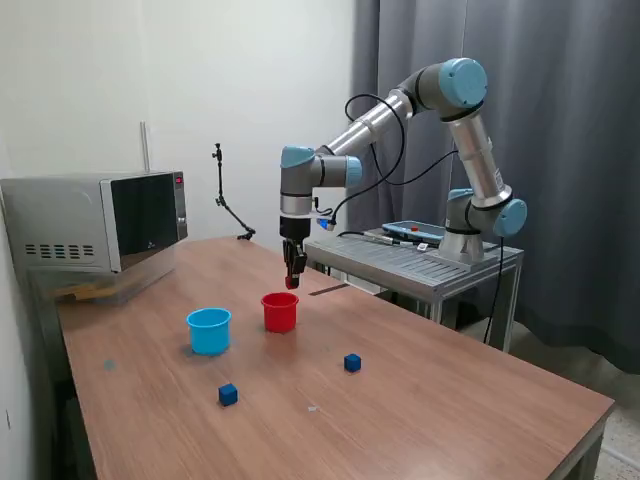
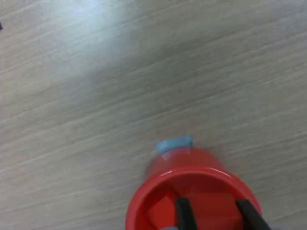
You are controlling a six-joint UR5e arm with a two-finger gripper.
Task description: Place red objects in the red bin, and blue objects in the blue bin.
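1. Above the red cup (image 1: 280, 311), the pincer (image 1: 294, 279) hangs just over the rim, fingers pointing down. In the exterior view something red shows between the fingertips, so it looks closed on a red cube; the cube itself is too small to make out surely.
2. Red cup stands on the desk (image 1: 430, 400), just beside the light blue cup (image 1: 209, 330), on that cup's exterior-view right. Two dark blue cubes lie loose on the desk nearer the camera than the red cup: one (image 1: 352, 363) at the exterior view's right, the other (image 1: 228, 394) further toward the camera, below the blue cup.
3. Step in hand, as I judge it: dropping a red cube into the red cup. To do it well, centre the fingertips over the mouth, keep clear of the rim and let go low so the cube does not bounce out.
4. Wrist view shows what the exterior view cannot: the cup's interior (image 2: 192, 201), with the two dark fingers (image 2: 182, 213) over the opening. A reddish shape lies inside; whether cube or reflection, unclear.
5. Only the exterior view shows the blue cubes.
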